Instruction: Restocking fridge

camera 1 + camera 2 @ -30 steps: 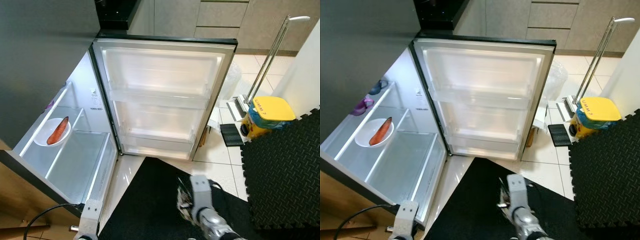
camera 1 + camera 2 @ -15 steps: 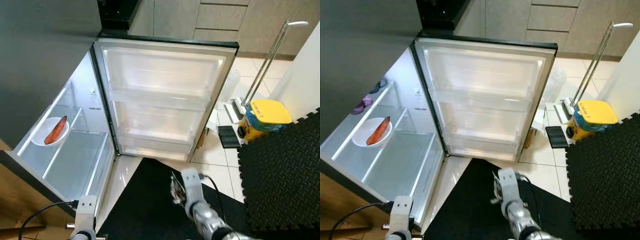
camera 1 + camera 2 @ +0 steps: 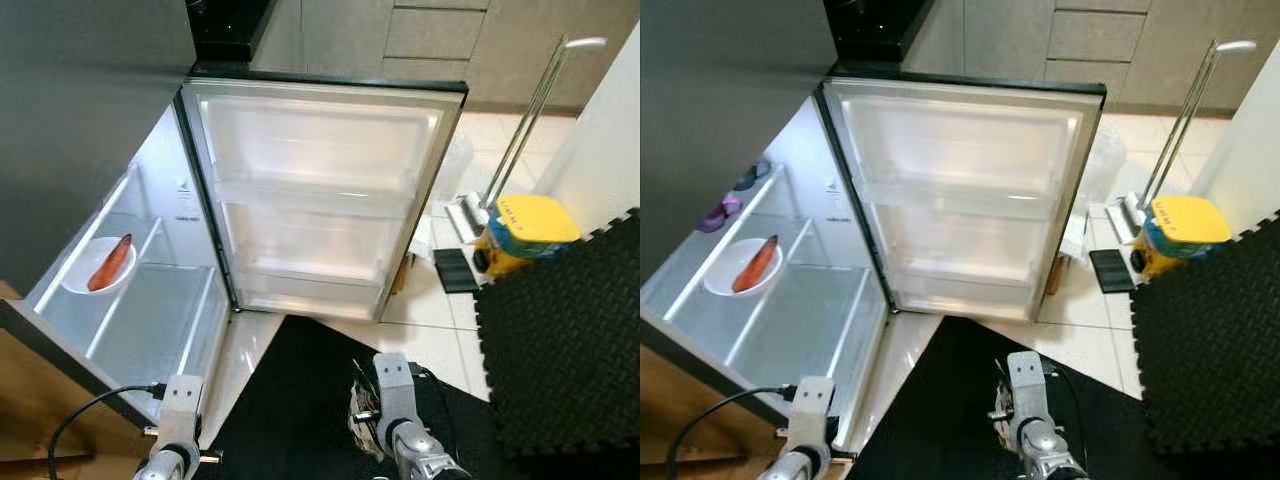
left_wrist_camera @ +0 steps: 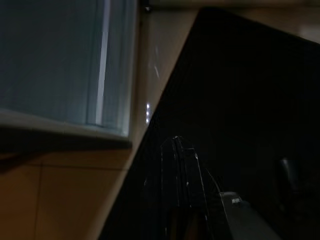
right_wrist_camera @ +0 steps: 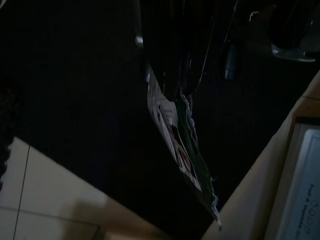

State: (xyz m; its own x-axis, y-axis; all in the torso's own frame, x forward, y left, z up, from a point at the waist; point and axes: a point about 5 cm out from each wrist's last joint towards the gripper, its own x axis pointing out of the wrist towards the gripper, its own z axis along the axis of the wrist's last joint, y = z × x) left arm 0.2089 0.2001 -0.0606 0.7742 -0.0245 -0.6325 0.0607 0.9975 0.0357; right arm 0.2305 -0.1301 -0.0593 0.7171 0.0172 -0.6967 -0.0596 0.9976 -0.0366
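Below the open fridge, the right gripper pinched a thin packet by its edge; it risked slipping. The left gripper hung closed, idle.

Home kitchen: open fridge, grey cabinet drawers, tiled floor, black mat.

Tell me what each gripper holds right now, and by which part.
The right gripper pinches a flat printed packet by one end; the rest hangs free. The left gripper has its fingers together with nothing between them.

right tool hardly moved, left tool risen slightly
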